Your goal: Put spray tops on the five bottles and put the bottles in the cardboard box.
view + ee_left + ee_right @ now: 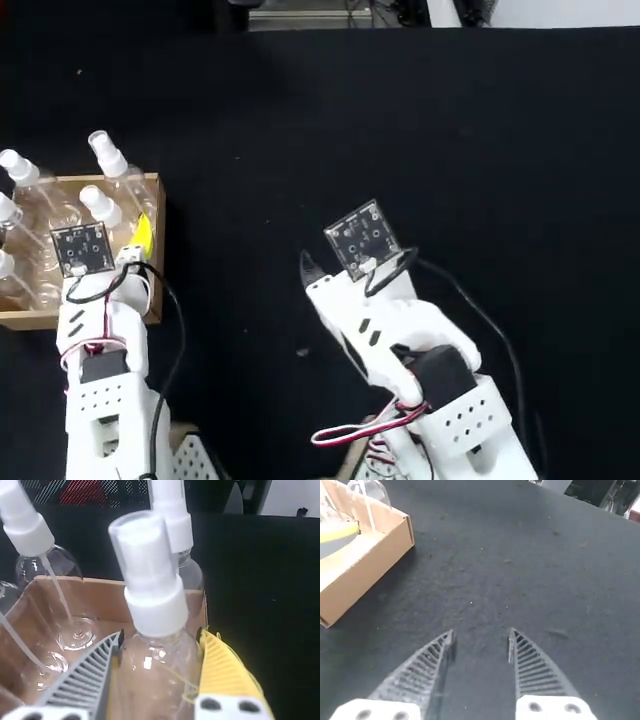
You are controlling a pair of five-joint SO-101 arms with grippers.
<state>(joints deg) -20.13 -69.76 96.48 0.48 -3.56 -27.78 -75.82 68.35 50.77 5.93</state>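
The cardboard box [30,318] sits at the left edge of the bench [450,150], a shallow open tray of plain brown board with straight walls and square corners. The left hand [160,640] hangs over the box's right side, close to the wall. Its ribbed grey finger and ribbed yellow finger press against either flank of a bottle [150,675]. This bottle is clear, round-shouldered and glossy, and it stands upright inside the box near a corner. It carries a white spray top [150,580], a smooth cylinder with a stepped collar. Other bottles [47,562] of the same clear make stand in the box beside and behind it. They are also capped in white, and thin dip tubes show through their walls.

To the right of the box the bench is a wide stretch of matte black cloth, faintly speckled with lint, running to its far edge. The right hand [481,637] hovers low over this open ground, well apart from the box. Its two dark ribbed fingers are parted a little and grip nothing.
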